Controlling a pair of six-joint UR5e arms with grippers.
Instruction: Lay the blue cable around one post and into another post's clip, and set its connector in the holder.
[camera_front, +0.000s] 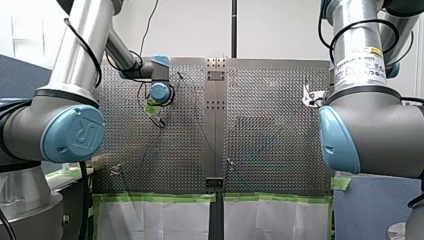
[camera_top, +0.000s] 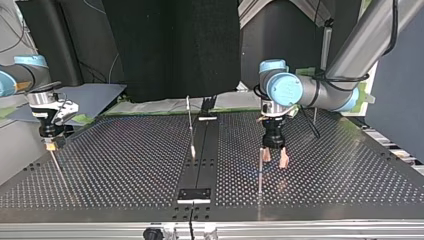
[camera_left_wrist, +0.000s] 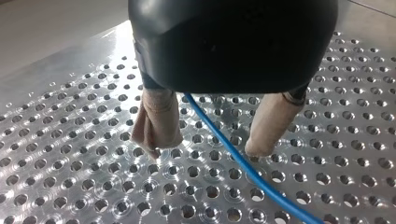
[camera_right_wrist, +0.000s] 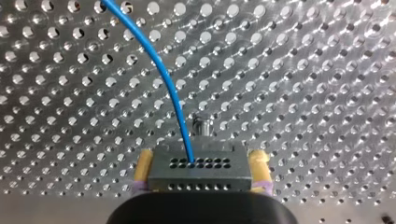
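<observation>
The blue cable (camera_left_wrist: 243, 163) lies on the perforated plate and runs between the beige pads of my left gripper (camera_left_wrist: 210, 147), which is open and does not touch it. In the top view my left gripper (camera_top: 275, 158) hangs just above the plate, beside a thin post (camera_top: 260, 170). My right gripper (camera_right_wrist: 201, 173) has its yellow pads (camera_right_wrist: 259, 169) against both sides of the dark grey connector (camera_right_wrist: 198, 171). The cable (camera_right_wrist: 161, 79) rises out of the connector's row of holes and curves away over the plate. My right gripper (camera_top: 50, 142) stands low at the top view's left.
A small stud (camera_right_wrist: 201, 126) sticks up just ahead of the connector. Another post (camera_top: 190, 125) leans over the dark centre strip (camera_top: 200, 165). A small black plate (camera_top: 195, 195) sits on that strip near the plate's close edge. The table (camera_front: 270, 130) is perforated metal.
</observation>
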